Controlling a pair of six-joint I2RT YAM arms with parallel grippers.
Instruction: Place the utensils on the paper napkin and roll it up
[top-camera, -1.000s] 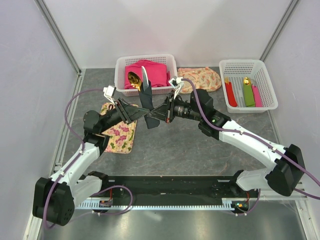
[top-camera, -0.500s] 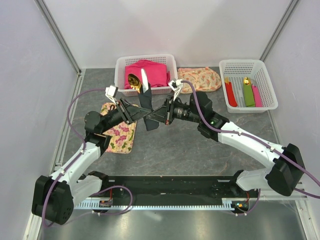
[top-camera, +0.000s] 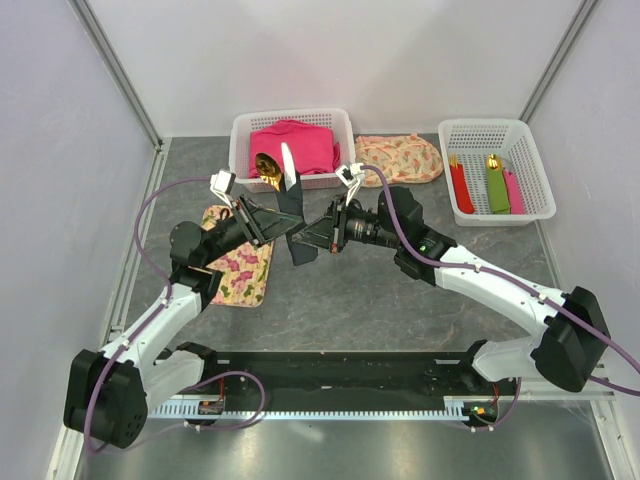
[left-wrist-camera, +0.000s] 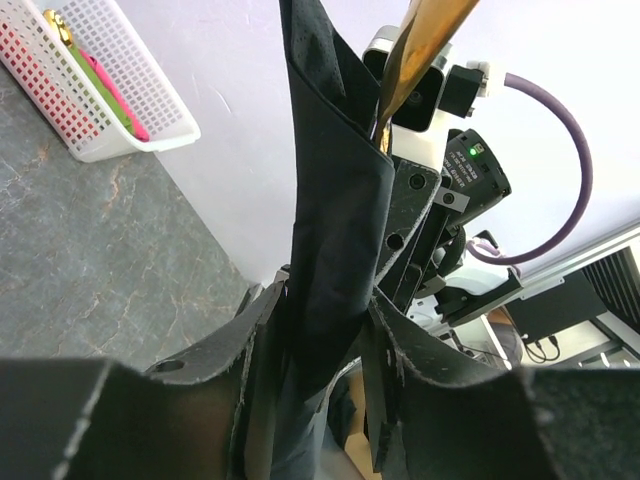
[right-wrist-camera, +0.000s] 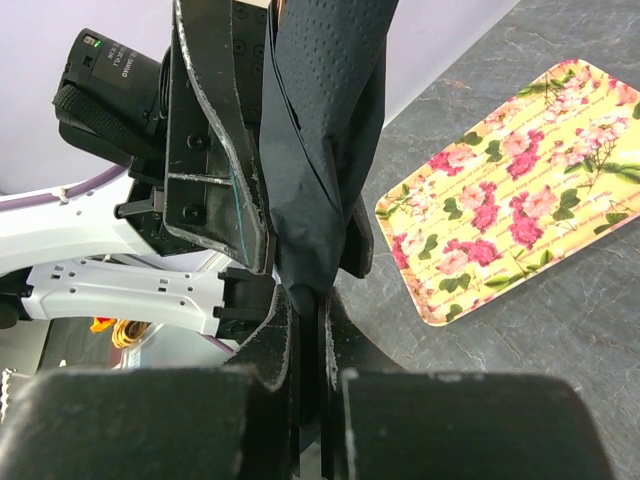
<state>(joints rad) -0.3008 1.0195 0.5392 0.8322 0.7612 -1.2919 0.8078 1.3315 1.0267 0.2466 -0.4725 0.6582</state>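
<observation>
The black paper napkin (top-camera: 296, 228) is wrapped into a roll around the utensils and held upright above the table. A gold spoon head (top-camera: 267, 165) and a pale knife blade (top-camera: 289, 160) stick out of its top. My left gripper (top-camera: 275, 222) is closing on the roll from the left. My right gripper (top-camera: 310, 238) is shut on its lower end from the right. In the left wrist view the roll (left-wrist-camera: 335, 220) stands between my jaws (left-wrist-camera: 320, 345), with a gold utensil (left-wrist-camera: 420, 50) above. In the right wrist view the napkin (right-wrist-camera: 320, 150) tapers into my closed jaws (right-wrist-camera: 305, 310).
A floral mat (top-camera: 240, 275) lies under the left arm and also shows in the right wrist view (right-wrist-camera: 520, 190). A white basket (top-camera: 240, 130) with pink cloth (top-camera: 310, 145) stands at the back. A second floral mat (top-camera: 405, 157) and a basket (top-camera: 495, 128) of red, green and pink rolls are at the right.
Both grippers have barely moved with the roll between them. The utensil heads still stand over the basket's front.
</observation>
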